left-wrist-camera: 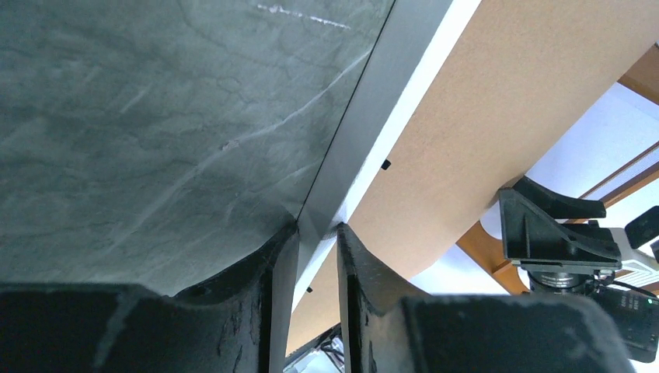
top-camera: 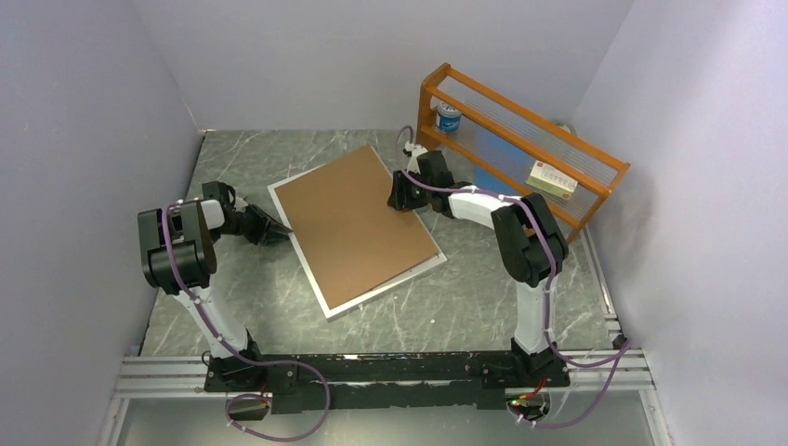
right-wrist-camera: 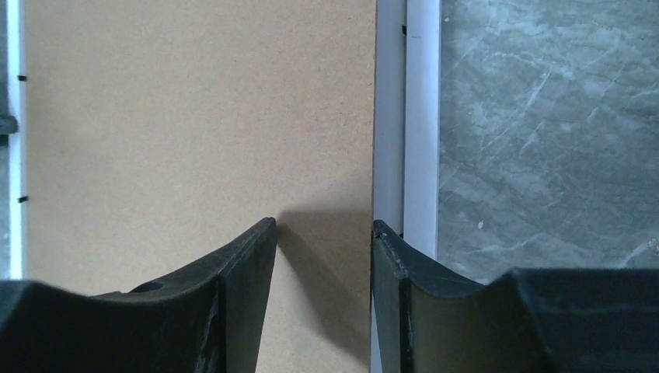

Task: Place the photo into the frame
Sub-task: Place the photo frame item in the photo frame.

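L gripper (left-wrist-camera: pixel 317 228): fingers nearly together astride the frame (left-wrist-camera: pixel 423 78) rim; can't tell if pinching. R gripper (right-wrist-camera: pixel 324 225) spread open over the board (right-wrist-camera: pixel 194 116) edge. Photo not visible, prob. under board. Frame flat mid-table (left-wrist-camera: pixel 155 116); likely light, stiff, so grip the rim. Rack (top-camera: pixel 520 139) crowds R side; more room near and L.
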